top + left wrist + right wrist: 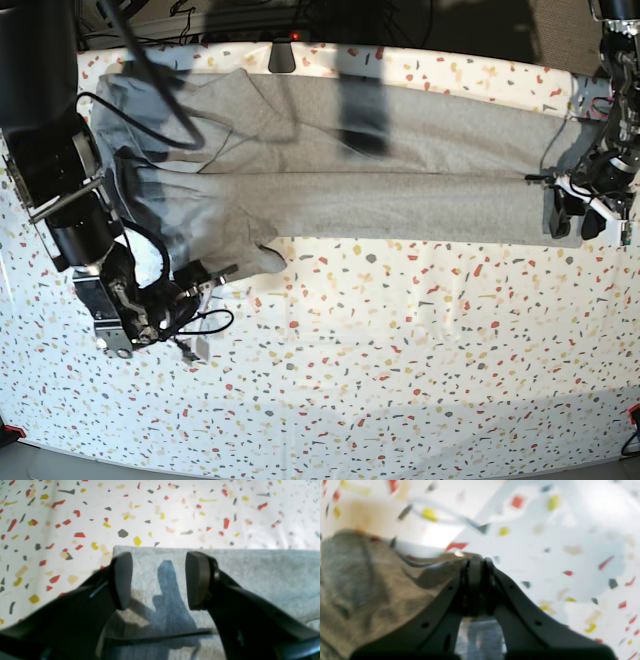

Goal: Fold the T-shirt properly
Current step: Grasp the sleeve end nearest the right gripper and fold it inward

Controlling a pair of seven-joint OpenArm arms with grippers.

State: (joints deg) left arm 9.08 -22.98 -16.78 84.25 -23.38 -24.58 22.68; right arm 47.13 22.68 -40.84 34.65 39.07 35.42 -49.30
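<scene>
The grey T-shirt (400, 190) lies spread in a long band across the far half of the table, plain side up. My left gripper (160, 580) hangs open just above its corner, one pad (121, 580) on each side over the cloth (250, 575). In the base view that left gripper (572, 222) is at the shirt's right end. My right gripper (476, 562) is shut, and the edge of the grey fabric (370, 585) runs up into its tips. In the base view the right gripper (222, 272) sits at the shirt's lower left corner.
A speckled white table cover (400, 350) lies under everything. Loose cables (205, 325) trail beside the right arm. A small dark fixture (283, 56) sits at the table's far edge, and a dark shadow (362, 115) crosses the shirt.
</scene>
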